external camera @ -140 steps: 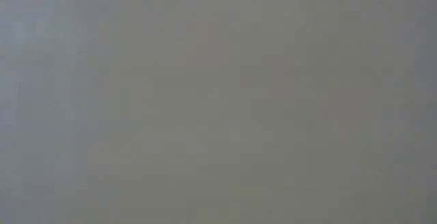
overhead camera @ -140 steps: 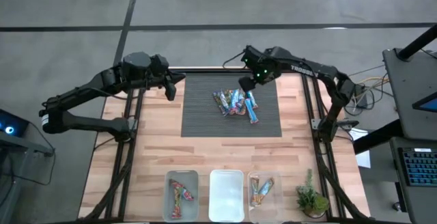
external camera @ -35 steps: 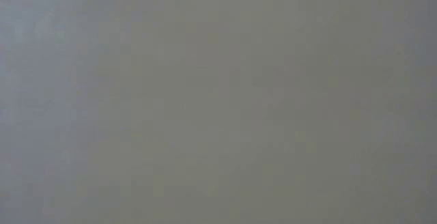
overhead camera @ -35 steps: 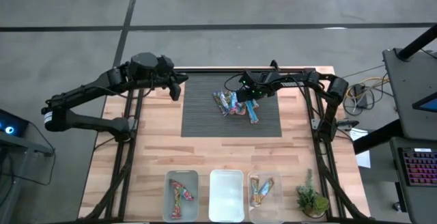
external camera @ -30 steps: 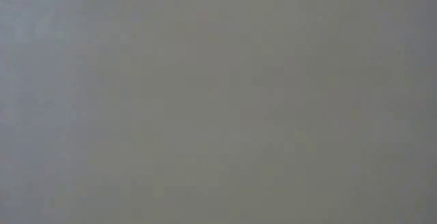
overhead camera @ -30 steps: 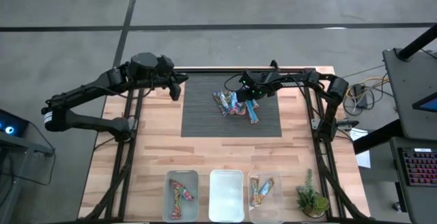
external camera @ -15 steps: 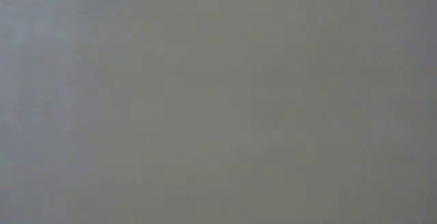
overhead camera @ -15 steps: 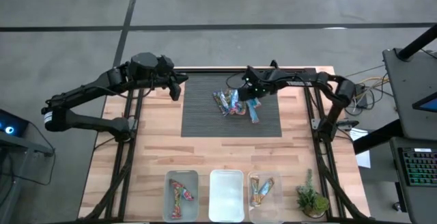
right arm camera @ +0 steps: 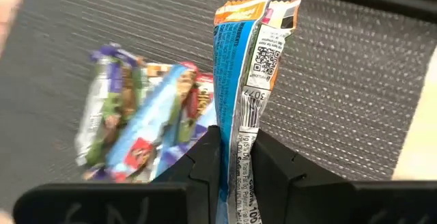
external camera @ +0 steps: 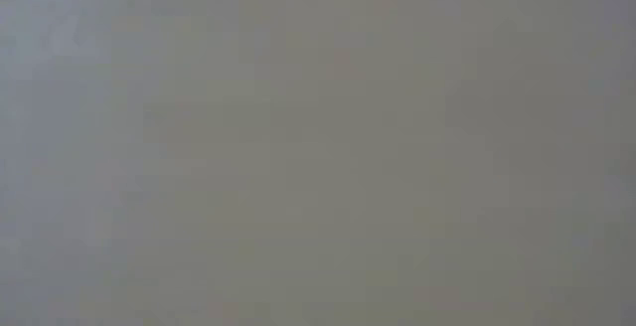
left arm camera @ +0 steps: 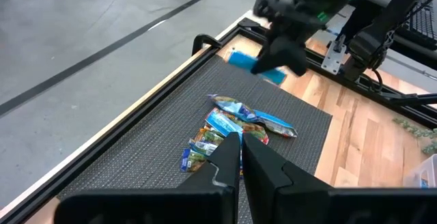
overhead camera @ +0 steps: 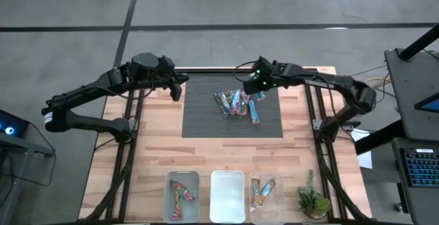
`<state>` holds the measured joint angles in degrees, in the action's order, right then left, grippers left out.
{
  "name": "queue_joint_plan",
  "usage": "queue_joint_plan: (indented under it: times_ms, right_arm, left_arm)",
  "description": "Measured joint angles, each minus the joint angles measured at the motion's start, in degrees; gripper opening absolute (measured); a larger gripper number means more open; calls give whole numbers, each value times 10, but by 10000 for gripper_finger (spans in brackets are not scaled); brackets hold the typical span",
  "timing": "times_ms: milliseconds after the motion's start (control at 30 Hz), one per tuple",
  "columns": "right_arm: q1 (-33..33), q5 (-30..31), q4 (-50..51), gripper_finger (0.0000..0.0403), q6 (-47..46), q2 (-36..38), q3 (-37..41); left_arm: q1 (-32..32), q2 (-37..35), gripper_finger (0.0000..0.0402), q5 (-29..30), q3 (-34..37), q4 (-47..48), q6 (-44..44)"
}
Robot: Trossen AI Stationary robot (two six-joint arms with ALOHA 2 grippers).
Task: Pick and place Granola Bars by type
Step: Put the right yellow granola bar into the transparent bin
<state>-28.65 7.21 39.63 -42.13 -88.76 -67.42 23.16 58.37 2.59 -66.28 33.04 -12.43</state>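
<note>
Right wrist view: a blue-wrapped granola bar (right arm camera: 239,74) is pinched in the closed right gripper (right arm camera: 235,157) above the pile (overhead camera: 234,103); carrying to a near bin (overhead camera: 227,195) is judged next.

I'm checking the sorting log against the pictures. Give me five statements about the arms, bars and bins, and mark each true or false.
1. The right gripper is shut on a bar. True.
2. The middle bin holds bars. False: it holds none, while the left bin and the right bin do.
3. A pile of bars lies on the dark mat. True.
4. The left gripper holds a bar. False: its jaws are shut on nothing.
5. The plant stands on the mat. False: it stands on the wood beside the right bin.
</note>
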Motion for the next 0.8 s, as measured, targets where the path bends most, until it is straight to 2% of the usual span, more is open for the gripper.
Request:
queue_joint_plan:
  times_ms: [467,800]
  right_arm:
    - [71,-17,82,58,0,145,-10]
    - [161,-21,82,59,-48,193,-16]
  left_arm:
    - [0,0,0,0,0,0,0]
    - [0,0,0,0,0,0,0]
